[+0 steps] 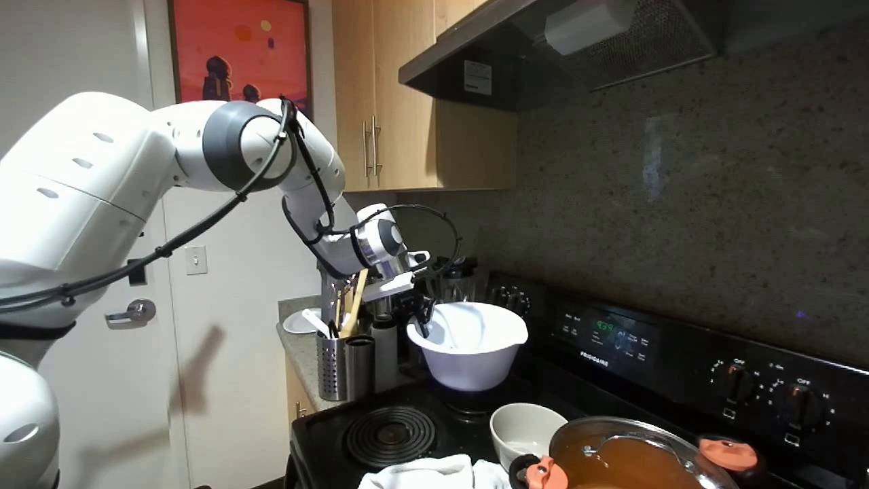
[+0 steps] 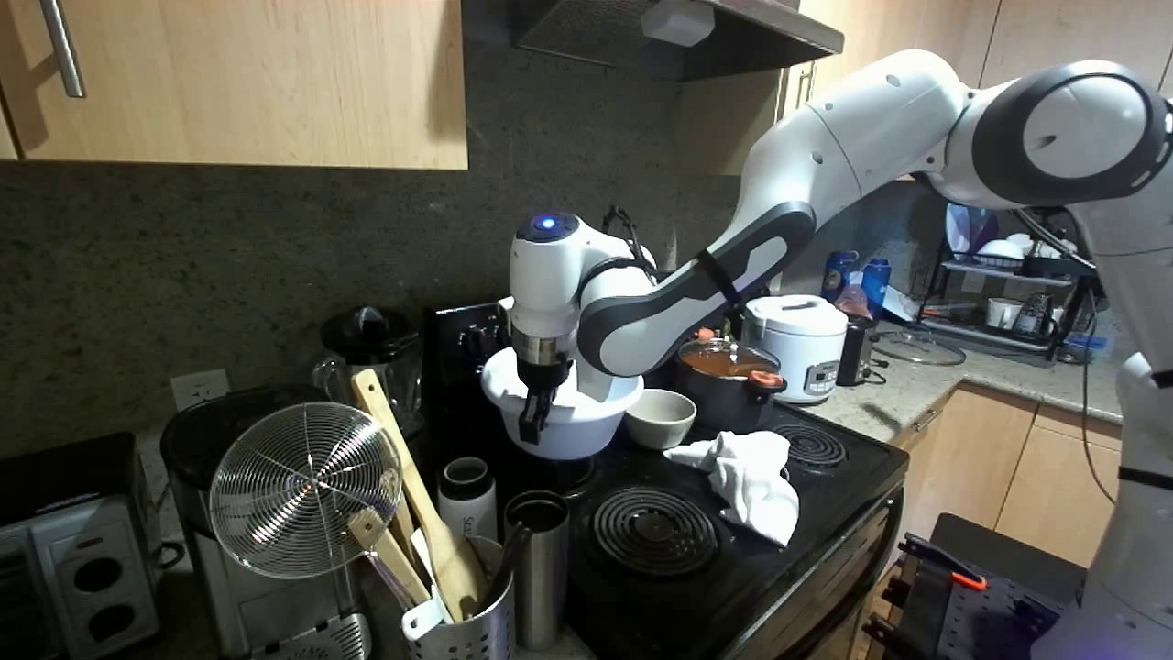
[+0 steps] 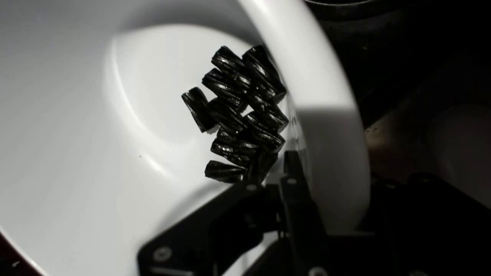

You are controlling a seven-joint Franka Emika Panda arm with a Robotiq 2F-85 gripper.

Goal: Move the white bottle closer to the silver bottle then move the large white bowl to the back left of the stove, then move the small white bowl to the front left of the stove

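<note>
The large white bowl (image 1: 468,367) is over the back left burner of the black stove (image 1: 326,445). It appears slightly raised off it in both exterior views (image 2: 586,435). My gripper (image 1: 424,324) is shut on its rim, one finger inside and one outside. In the wrist view the outer fingertip is hidden behind the rim, and several dark twisted pieces (image 3: 238,111) lie inside the bowl (image 3: 57,126). The small white bowl (image 2: 660,420) stands mid-stove beside the pot. The white bottle (image 2: 467,504) stands upright, close to the silver bottle (image 2: 541,573), left of the stove.
A lidded pot of orange-brown liquid (image 1: 624,465) stands right of the small bowl. A white cloth (image 2: 747,481) lies on the stove front. The utensil holder (image 1: 331,367), a wire strainer (image 2: 307,490) and a blender (image 2: 371,353) crowd the left. A range hood (image 1: 516,61) hangs above.
</note>
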